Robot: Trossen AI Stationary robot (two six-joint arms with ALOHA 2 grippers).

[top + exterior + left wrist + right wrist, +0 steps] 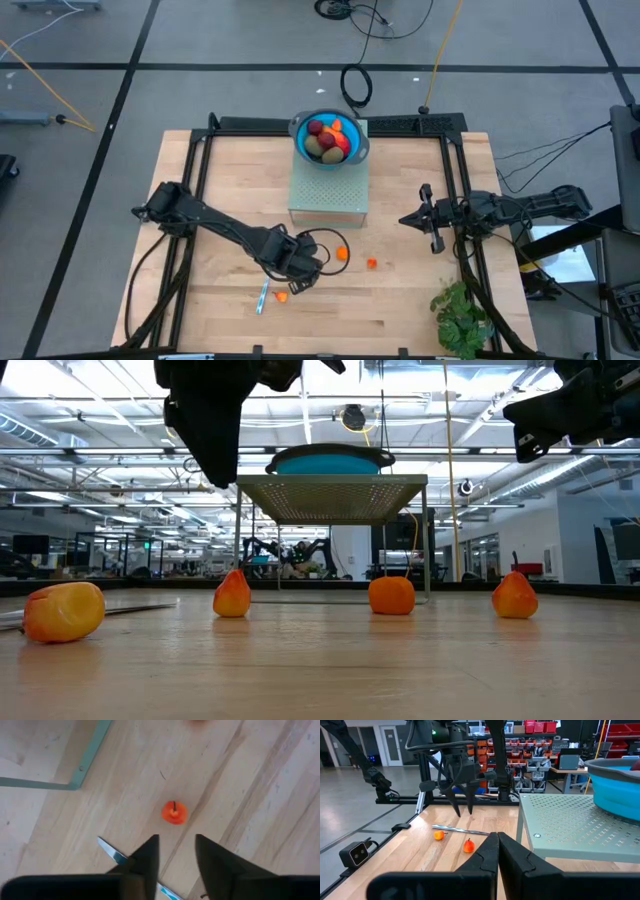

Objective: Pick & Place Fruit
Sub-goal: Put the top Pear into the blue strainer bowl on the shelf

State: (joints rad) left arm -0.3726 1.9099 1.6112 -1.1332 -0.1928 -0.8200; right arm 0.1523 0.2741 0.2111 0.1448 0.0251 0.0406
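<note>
The small orange fruit (174, 813) lies on the counter (400, 300), just ahead of the left end effector (176, 851), at its 12 o'clock. The fingers are parted and hold nothing. The right end effector (432, 232) waits clenched, well apart.

This is a robotics lab or workshop set in a large industrial hall. A butcher-block wooden table (400, 300) in a black metal frame (330, 124) stands on a grey tiled floor (200, 60) with loose cables (357, 85) trailing across it. Beyond the table the low view shows a high ceiling of strip lights (90, 420) and pipework (other workstations sit far back). Shelving with red storage bins (537, 727) lines the room, beside a double door (390, 742).
</note>
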